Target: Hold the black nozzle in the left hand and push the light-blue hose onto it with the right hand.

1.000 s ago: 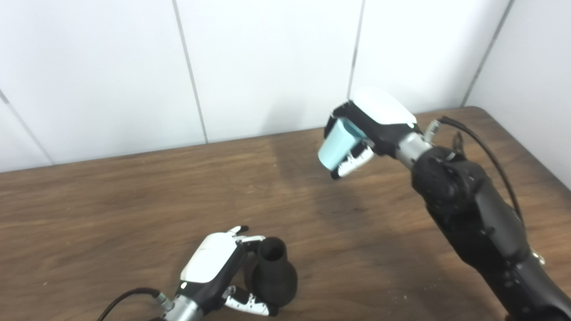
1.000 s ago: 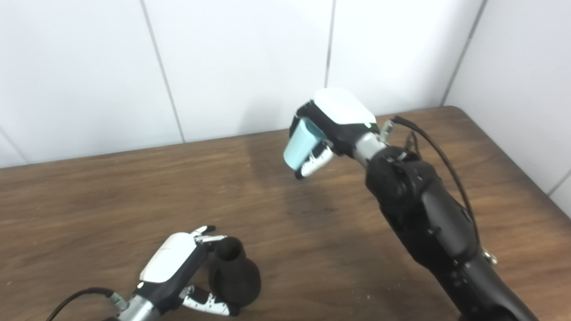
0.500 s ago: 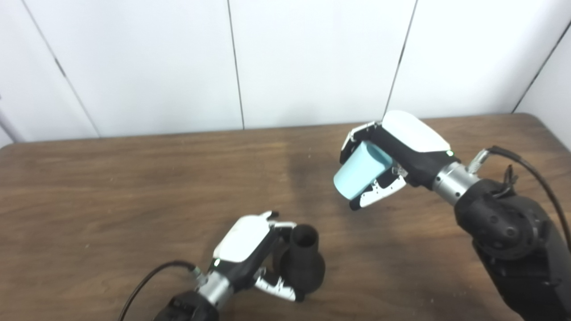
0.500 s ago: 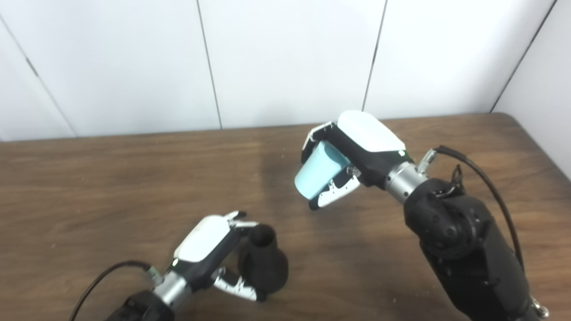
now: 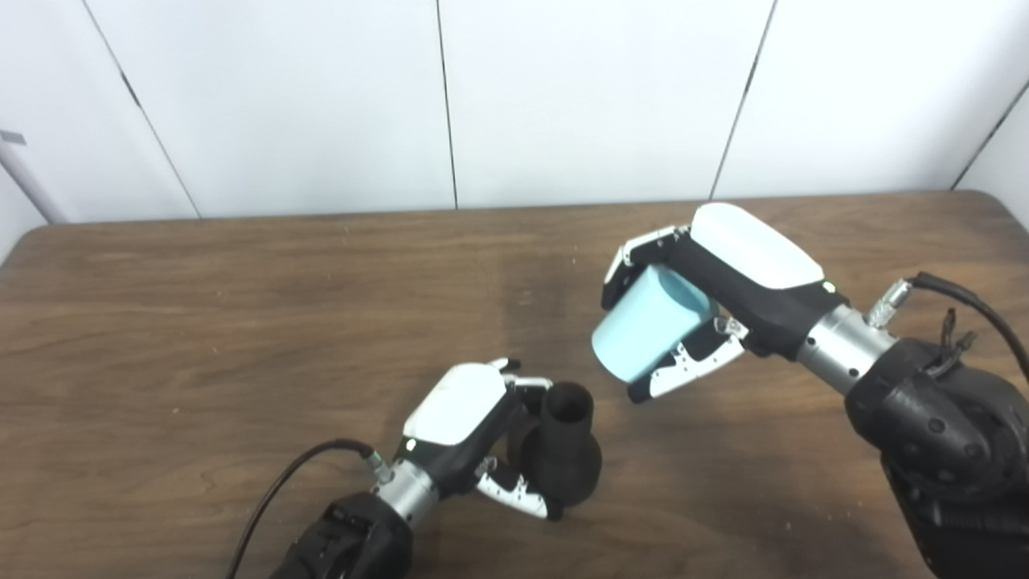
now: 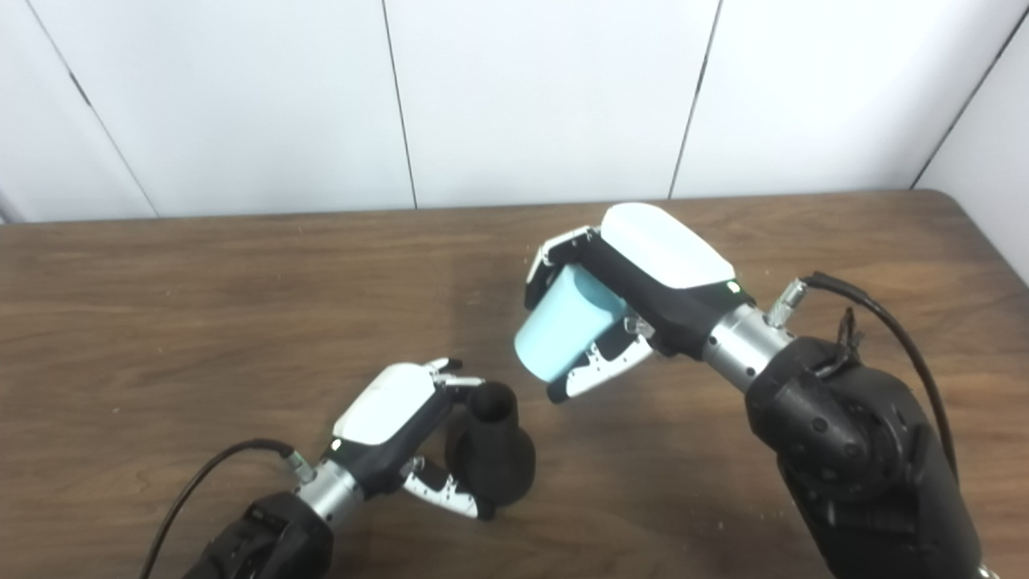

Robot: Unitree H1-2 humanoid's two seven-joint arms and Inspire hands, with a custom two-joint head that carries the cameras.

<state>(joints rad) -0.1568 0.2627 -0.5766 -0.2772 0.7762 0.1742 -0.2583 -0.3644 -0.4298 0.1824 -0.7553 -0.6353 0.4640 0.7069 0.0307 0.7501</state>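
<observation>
Black nozzle [image 5: 567, 458] upright on wooden table [image 5: 201, 322], open neck up, gripped by left hand [image 5: 474, 434] with fingers wrapped around body. Light-blue hose [image 5: 647, 323] above and right of nozzle, apart, clasped in right hand [image 5: 707, 297].

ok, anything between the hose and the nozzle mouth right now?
Nothing visible. The hose, held in the right hand, hangs up and right of the nozzle, which the left hand holds upright. Only bare table shows in the gap between them.
</observation>
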